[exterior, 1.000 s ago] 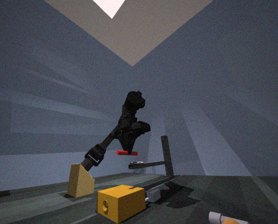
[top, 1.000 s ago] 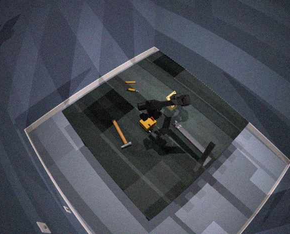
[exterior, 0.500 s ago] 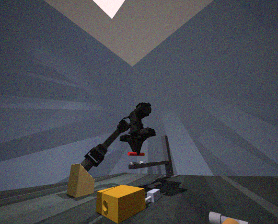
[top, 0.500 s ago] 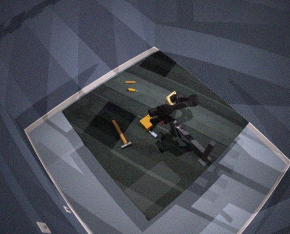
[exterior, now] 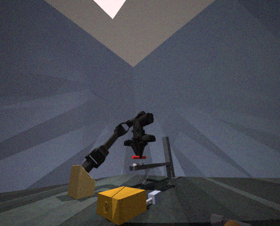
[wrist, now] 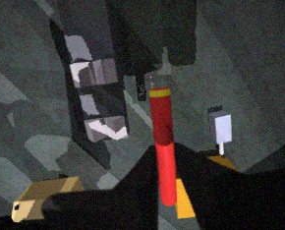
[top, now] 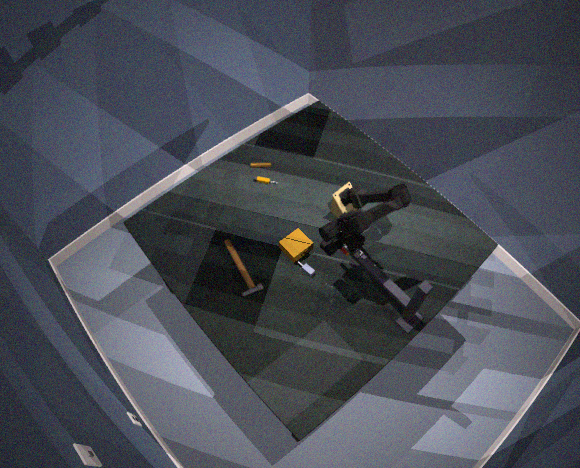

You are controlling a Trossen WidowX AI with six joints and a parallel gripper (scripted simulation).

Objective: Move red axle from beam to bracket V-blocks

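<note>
Blue-grey walls rise dim around the dark green table (top: 300,352) (exterior: 232,194), and the end effector (top: 344,249) (exterior: 140,156) (wrist: 164,149) is clenched on the red axle (top: 345,250) (exterior: 135,157) (wrist: 162,118), up in the air, out of the beam! Exterior view puts it above the bracket's arm (top: 396,292) (exterior: 152,166) (wrist: 94,105), near the V-blocks (top: 362,252) (exterior: 134,164) (wrist: 107,129). It looks a stiff, light rod, probably smooth enough to roll or twist in the fingers. Mid-length is the sensible hold, leaving both ends for the notches; pinch off-centre and it could tip going down.
</note>
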